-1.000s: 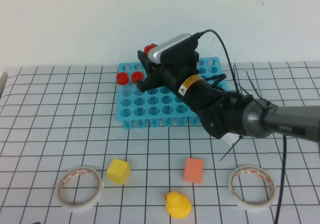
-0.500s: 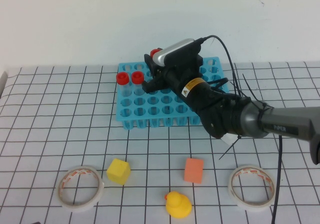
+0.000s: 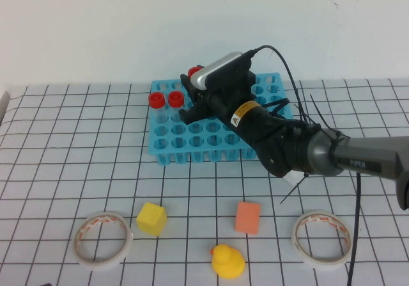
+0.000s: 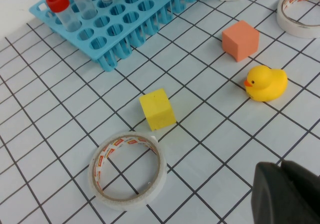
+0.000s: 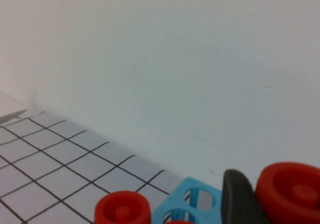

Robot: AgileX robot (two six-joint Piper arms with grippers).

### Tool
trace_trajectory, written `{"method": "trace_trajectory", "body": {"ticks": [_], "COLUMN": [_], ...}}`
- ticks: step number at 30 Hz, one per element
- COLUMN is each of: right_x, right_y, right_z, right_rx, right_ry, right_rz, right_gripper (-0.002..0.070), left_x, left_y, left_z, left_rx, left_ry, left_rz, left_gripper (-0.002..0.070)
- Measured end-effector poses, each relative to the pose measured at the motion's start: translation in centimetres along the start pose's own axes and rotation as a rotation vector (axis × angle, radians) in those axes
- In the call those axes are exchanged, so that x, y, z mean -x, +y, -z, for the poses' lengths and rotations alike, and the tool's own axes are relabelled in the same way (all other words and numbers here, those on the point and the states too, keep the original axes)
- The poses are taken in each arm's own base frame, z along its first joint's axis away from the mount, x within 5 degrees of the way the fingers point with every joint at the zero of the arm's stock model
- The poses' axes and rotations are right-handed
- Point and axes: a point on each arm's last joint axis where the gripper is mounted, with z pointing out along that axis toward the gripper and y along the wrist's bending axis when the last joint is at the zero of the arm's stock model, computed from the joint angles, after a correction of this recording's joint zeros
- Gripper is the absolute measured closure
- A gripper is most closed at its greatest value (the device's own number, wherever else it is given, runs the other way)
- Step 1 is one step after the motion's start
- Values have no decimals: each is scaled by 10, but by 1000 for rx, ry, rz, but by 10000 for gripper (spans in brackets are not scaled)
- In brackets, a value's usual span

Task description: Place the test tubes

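A blue tube rack (image 3: 192, 140) stands at the back of the gridded table. Two red-capped test tubes (image 3: 155, 100) (image 3: 175, 98) stand upright in its far left holes. My right gripper (image 3: 190, 94) hovers over the rack's back rows, shut on a third red-capped test tube (image 3: 193, 71). In the right wrist view that tube's cap (image 5: 292, 191) sits against a dark finger (image 5: 240, 199), with the rack (image 5: 192, 204) below. My left gripper (image 4: 280, 171) is shut and empty, low over the table near its front edge, away from the rack (image 4: 125, 28).
In front of the rack lie a yellow cube (image 3: 151, 219), an orange cube (image 3: 248, 217) and a yellow duck (image 3: 227, 261). A tape roll (image 3: 102, 239) sits at front left, another tape roll (image 3: 322, 237) at front right. A white wall rises behind the rack.
My right gripper, still holding the tube, has shifted slightly to the right and a little lower over the rack. The left arm has not moved.
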Motion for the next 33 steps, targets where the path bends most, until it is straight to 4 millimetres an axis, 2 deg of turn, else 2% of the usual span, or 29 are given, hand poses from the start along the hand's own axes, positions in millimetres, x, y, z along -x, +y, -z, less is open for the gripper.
{"method": "trace_trajectory", "body": {"ticks": [11, 19, 24, 27, 33], "right_x": [0, 8, -1, -14, -14], "right_y": [1, 2, 3, 7, 8], "right_z": [0, -6, -7, -8, -8], "right_rx": [7, 8, 12, 22, 24], "right_ry": [-1, -23, 17, 46, 46], "right_rz": [7, 7, 8, 11, 11], "right_gripper": [402, 402, 402, 402, 402], "left_x": [0, 0, 0, 0, 0], "left_y": [0, 0, 0, 0, 0], "left_z": [0, 0, 0, 0, 0], "left_rx": [0, 0, 0, 0, 0], "left_ry": [0, 0, 0, 0, 0], "left_rz": [0, 2, 2, 2, 2], "left_gripper": [676, 676, 676, 676, 676]}}
